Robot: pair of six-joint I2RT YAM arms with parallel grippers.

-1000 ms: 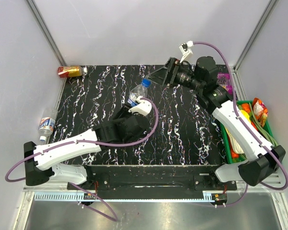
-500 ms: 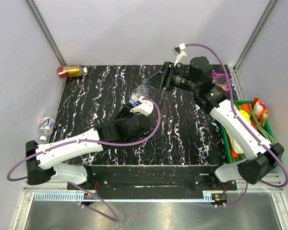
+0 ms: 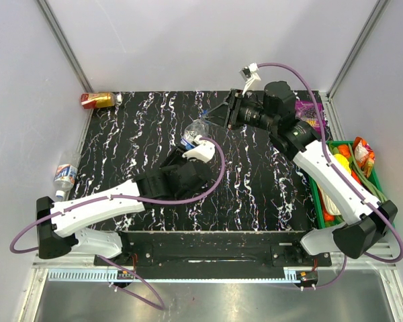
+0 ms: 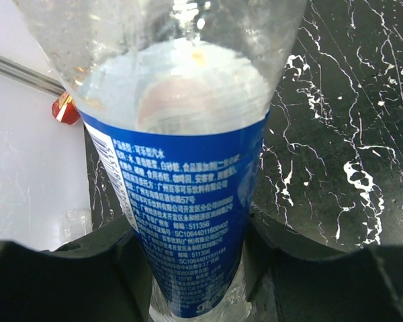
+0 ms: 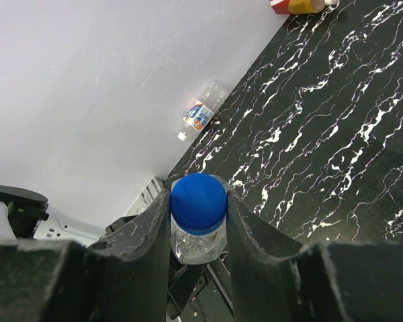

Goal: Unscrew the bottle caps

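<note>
Black marbled table (image 3: 154,114), white walls. Mid-table: Pepsi bottle (image 4: 188,188) clamped at its label by left gripper (image 4: 191,225); right gripper (image 5: 198,198) closed on blue cap (image 5: 198,191). Thin, probably light, crushable body; stiff cap best pinched by its sides. Second bottle (image 3: 66,173) beyond left edge.

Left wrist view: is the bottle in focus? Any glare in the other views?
Left wrist: bottle label print is readable, its clear upper part soft with bright highlights. Right wrist: cap sharp, the near fingers dark and soft. Top external: even light, sheen on the metal sill.
</note>
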